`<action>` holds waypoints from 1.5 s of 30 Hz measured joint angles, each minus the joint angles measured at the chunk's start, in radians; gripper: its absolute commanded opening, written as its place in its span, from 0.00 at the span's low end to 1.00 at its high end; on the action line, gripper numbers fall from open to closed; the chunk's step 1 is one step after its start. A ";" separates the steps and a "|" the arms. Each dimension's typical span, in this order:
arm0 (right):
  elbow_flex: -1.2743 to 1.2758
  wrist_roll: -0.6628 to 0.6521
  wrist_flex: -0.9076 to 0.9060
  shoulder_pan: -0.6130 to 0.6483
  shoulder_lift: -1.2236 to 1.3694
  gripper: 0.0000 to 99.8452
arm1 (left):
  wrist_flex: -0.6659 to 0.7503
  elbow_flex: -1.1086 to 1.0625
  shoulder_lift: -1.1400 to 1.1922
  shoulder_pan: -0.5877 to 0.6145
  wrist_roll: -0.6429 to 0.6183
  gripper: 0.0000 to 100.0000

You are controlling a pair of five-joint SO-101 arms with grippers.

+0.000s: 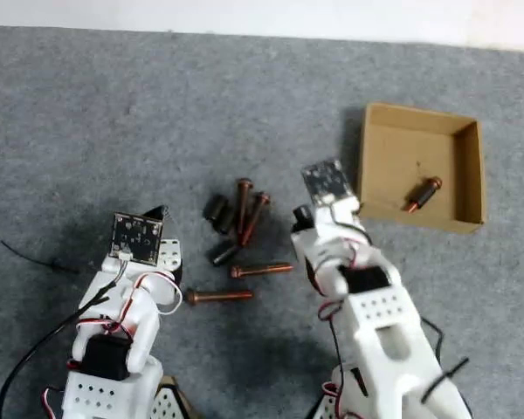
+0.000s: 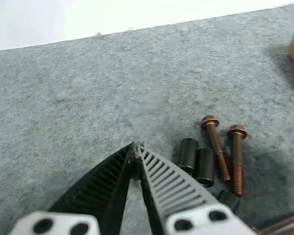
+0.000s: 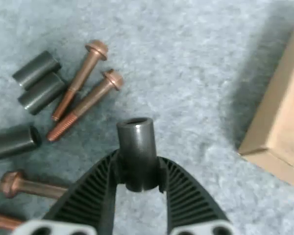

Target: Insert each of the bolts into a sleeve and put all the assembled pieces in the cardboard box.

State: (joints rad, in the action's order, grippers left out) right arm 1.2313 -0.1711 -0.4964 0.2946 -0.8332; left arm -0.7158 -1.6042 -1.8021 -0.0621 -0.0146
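My right gripper [image 3: 137,169] is shut on a black sleeve [image 3: 135,147], held upright with its open bore showing, just left of the cardboard box [image 1: 419,144]. In the box lies one bolt with a sleeve on it [image 1: 422,194]. Two copper bolts [image 3: 81,78] [image 3: 85,104] lie side by side next to a pair of sleeves [image 3: 39,81]. A third loose sleeve [image 1: 224,254] lies below them. Two more bolts [image 1: 262,270] [image 1: 218,297] lie flat nearer the arms. My left gripper [image 2: 135,148] is shut and empty, left of the pile [image 1: 163,212].
Grey felt covers the table [image 1: 113,113]. A black cable tie [image 1: 35,259] lies at the far left. The box's near wall [image 3: 279,132] stands close beside my right gripper. Open carpet stretches behind the parts.
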 measured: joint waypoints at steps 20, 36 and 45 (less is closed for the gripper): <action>0.425 0.000 0.048 -0.117 -0.652 0.00 | 0.109 -0.049 0.002 -0.052 0.000 0.05; 0.443 0.000 0.046 -0.117 -0.891 0.00 | 0.097 0.319 0.537 -0.137 0.000 0.11; 0.443 0.000 0.046 -0.117 -0.891 0.00 | 0.097 0.689 1.263 -0.292 -0.087 0.11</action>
State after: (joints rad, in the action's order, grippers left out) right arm 1.6747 -0.1711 -0.4503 0.1780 -1.7246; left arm -0.6191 -0.9152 -0.5393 -0.3537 -0.1020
